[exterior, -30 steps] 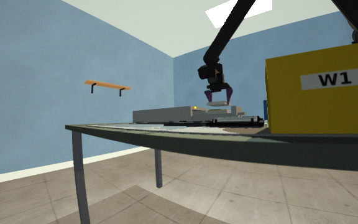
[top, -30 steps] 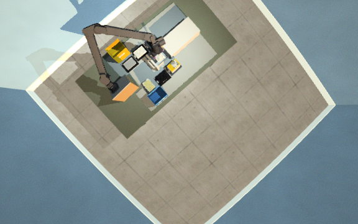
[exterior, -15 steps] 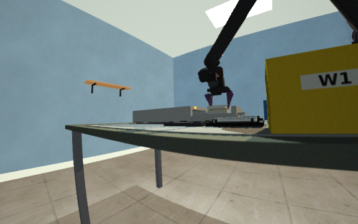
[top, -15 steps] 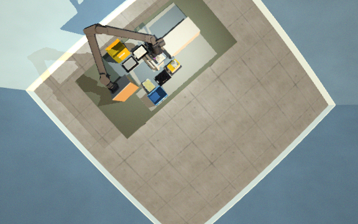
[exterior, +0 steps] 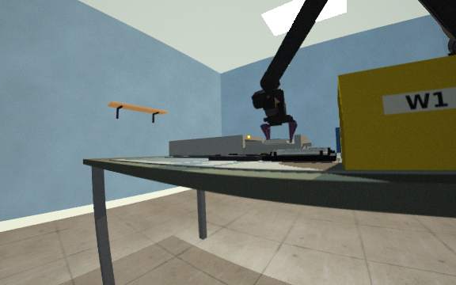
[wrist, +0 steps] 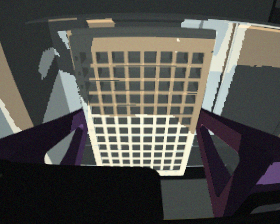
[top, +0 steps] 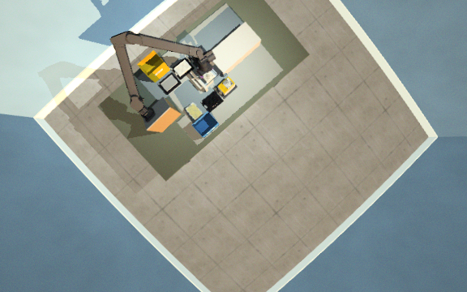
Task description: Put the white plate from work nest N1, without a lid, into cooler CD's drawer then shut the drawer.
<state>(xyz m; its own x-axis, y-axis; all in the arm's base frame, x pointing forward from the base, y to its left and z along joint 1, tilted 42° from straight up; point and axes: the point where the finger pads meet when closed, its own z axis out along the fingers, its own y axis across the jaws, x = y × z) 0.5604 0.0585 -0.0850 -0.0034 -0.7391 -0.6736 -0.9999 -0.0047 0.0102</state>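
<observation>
From above, the arm reaches out from its base over the bench to the cooler (top: pixel 233 45), and the gripper (top: pixel 206 75) hangs over the pulled-out drawer, where a small patch of the white plate (top: pixel 210 75) shows beneath the wrist. Whether the plate already lies within a ribbed place cannot be told at this size.

At bench level, the purple fingers (exterior: pixel 266 131) straddle the plate low over the drawer, beyond the yellow bin (exterior: pixel 406 134) marked W1; the cooler's amber lamp (exterior: pixel 248 137) is lit, so the drawer is open.

Through the wrist camera, the plate (wrist: pixel 143 106) fills the middle, its grid of wells facing up, the jaws standing wide and clamped on its two long edges. Held so, it looks like a stiff, light moulding, probably smooth-sided and apt to slip or tilt if squeezed off centre. The mid-length hold on the side walls seems right. Letting go only once it rests flat should spare it a knock.
</observation>
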